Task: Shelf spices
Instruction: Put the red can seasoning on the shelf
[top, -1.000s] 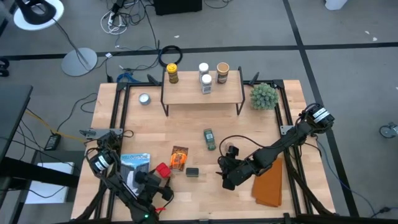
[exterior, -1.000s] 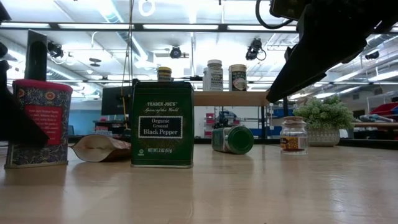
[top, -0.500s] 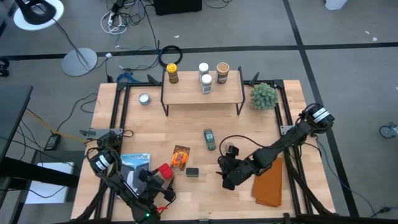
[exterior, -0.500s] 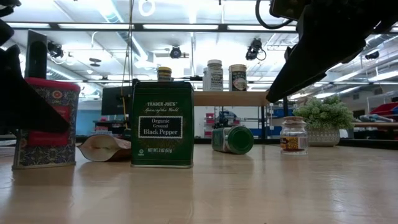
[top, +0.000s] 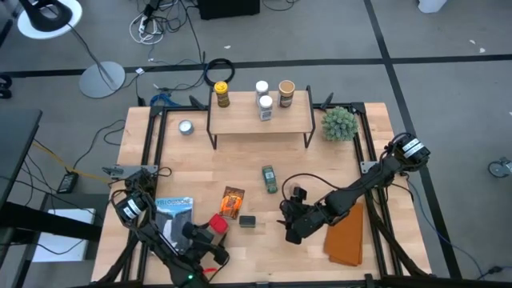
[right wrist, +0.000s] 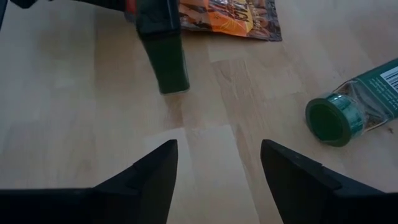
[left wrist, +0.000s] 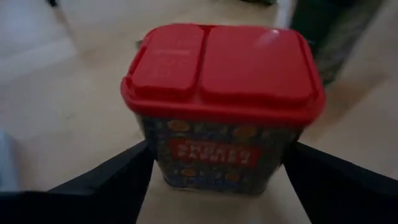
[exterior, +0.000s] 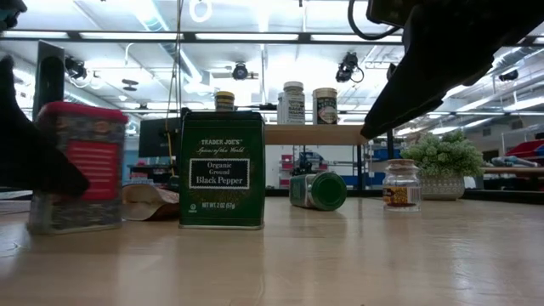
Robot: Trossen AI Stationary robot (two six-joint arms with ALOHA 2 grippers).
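The red-lidded tin (left wrist: pixel 217 106) stands on the table near its front left, with my left gripper (left wrist: pixel 217 155) closing around it; the tin (exterior: pixel 76 166) also shows in the low view. A dark green pepper box (top: pixel 247 222), an orange packet (top: pixel 231 202), a green-lidded jar (top: pixel 269 178) on its side and a small jar (top: pixel 298 193) sit mid-table. My right gripper (right wrist: pixel 217 155) hangs open above the wood beside the small jar, holding nothing. Several jars (top: pixel 265 106) stand on the shelf (top: pixel 240 122) at the far side. My left gripper has the tin's two opposite side walls (left wrist: pixel 155 155) between its two fingers, below the red lid. The fingers (left wrist: pixel 118 180) come slanting down from the table's near left side. The tin stays upright with its bottom on the table.
A spiky green plant (top: pixel 338 122) stands right of the shelf and a flat silver tin (top: pixel 186 126) left of it. A blue packet (top: pixel 174 210) lies by the left arm, a brown board (top: pixel 348 236) near the right arm. Bare wood lies between the shelf and the loose spices.
My left gripper has gone a little toward the table's right and near edges and turned slightly. The red tin has slid along the table with it, still upright, closer to the dark green box.
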